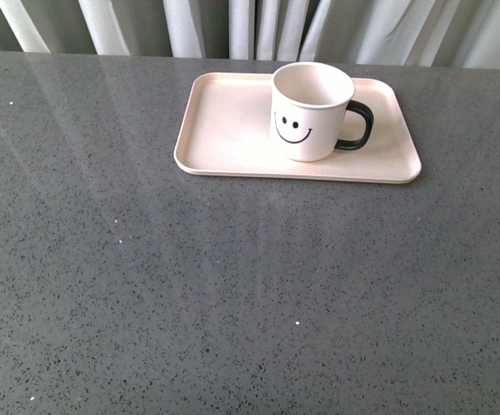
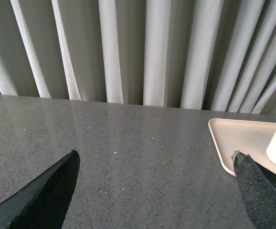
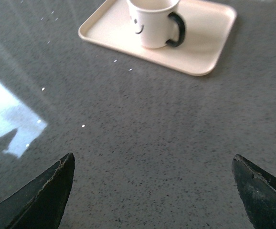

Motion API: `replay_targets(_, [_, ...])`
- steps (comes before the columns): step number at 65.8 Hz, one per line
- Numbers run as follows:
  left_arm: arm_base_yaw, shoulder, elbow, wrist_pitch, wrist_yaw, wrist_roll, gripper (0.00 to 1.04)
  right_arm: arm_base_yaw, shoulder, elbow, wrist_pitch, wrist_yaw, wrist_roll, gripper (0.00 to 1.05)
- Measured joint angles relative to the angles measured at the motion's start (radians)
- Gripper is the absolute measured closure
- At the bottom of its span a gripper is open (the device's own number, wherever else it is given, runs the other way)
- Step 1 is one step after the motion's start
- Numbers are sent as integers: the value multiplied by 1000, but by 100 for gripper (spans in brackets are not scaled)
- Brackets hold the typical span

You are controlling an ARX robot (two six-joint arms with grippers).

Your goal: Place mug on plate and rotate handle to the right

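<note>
Front view: neither arm in frame.

Left wrist view: left tool (image 2: 154,155) with jaws spread wide. Only the two dark, tapered tips show, and one has a rough, speckled pad surface. The tool is held above the tabletop (image 2: 128,143), gripping nothing.

Right wrist view: right tool (image 3: 152,156) in the same state, with jaws wide apart. Both tips are dark and pointed. It is held above the tabletop, gripping nothing.
</note>
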Motion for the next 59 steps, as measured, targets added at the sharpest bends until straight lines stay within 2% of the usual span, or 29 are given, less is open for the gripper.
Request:
replay_targets(12, [0, 0, 0, 0, 0, 0, 9, 67, 422, 240, 135, 56, 40, 9])
replay_targets(21, [0, 0, 0, 0, 0, 0, 9, 119, 663, 423, 143, 113, 96, 9])
replay_targets(42, [0, 0, 0, 0, 0, 0, 9, 211, 1038, 838, 47, 182, 257, 9])
replay_targets(59, [0, 0, 0, 0, 0, 0, 9, 216, 1178, 1004, -47, 193, 333, 9])
